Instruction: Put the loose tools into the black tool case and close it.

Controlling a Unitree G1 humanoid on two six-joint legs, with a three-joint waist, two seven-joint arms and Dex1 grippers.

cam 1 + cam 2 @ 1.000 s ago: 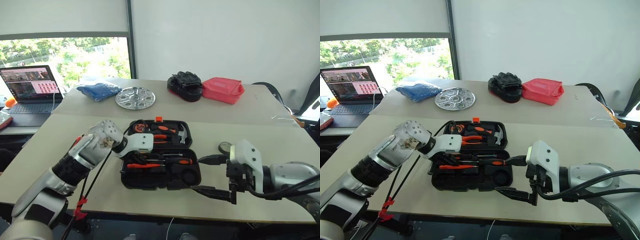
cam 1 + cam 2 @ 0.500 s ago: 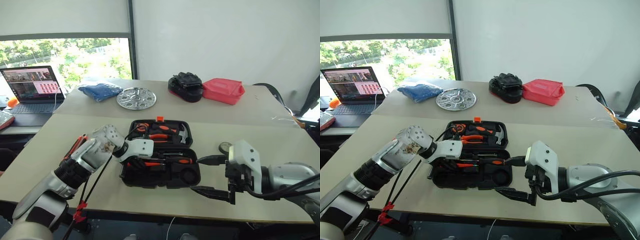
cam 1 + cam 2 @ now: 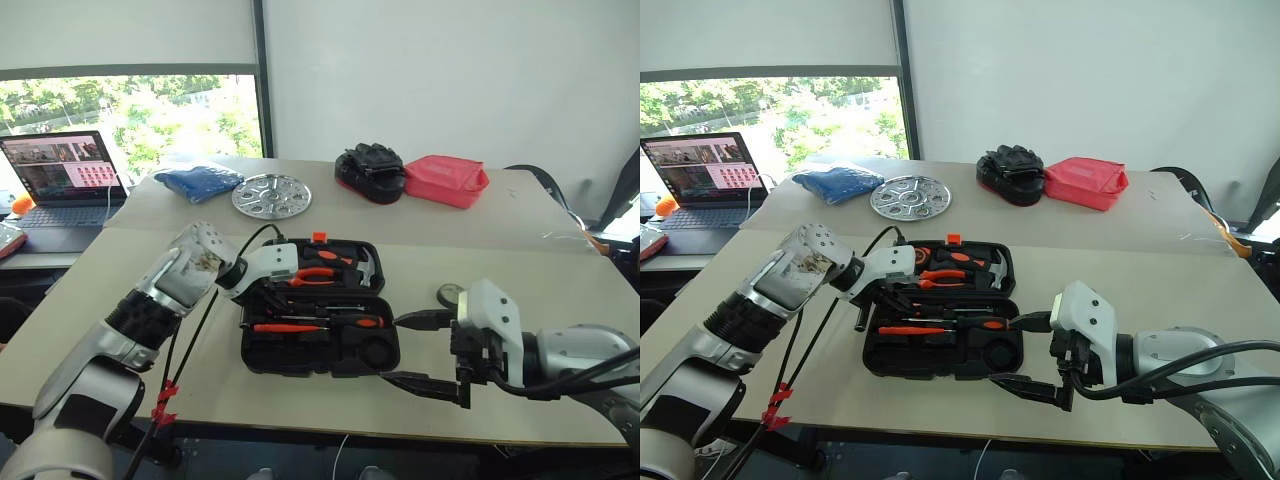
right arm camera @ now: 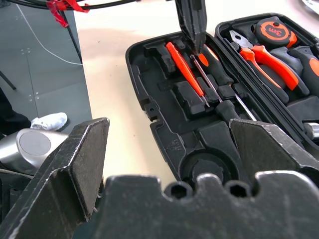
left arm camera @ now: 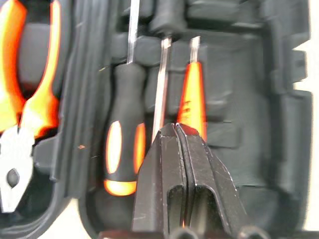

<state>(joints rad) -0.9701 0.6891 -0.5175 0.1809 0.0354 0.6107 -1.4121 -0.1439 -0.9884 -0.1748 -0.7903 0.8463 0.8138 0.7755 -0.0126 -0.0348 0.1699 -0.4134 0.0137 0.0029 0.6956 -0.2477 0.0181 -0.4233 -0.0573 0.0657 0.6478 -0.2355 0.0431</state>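
We hold the left gripper [image 5: 175, 130] pinched shut, empty, over the screwdrivers [image 5: 124, 134] seated in the open black tool case [image 3: 300, 355]; right gripper [image 3: 428, 350] gapes beside it; closing the lid looks next.

The open case [image 3: 320, 345] fills the table's [image 3: 520, 270] middle. The left gripper [image 4: 193, 31], fingers pressed together, hangs over its left end. Bare tabletop runs far of the lid and left of the case; the right gripper [image 3: 432, 352] stands spread wide at its right.
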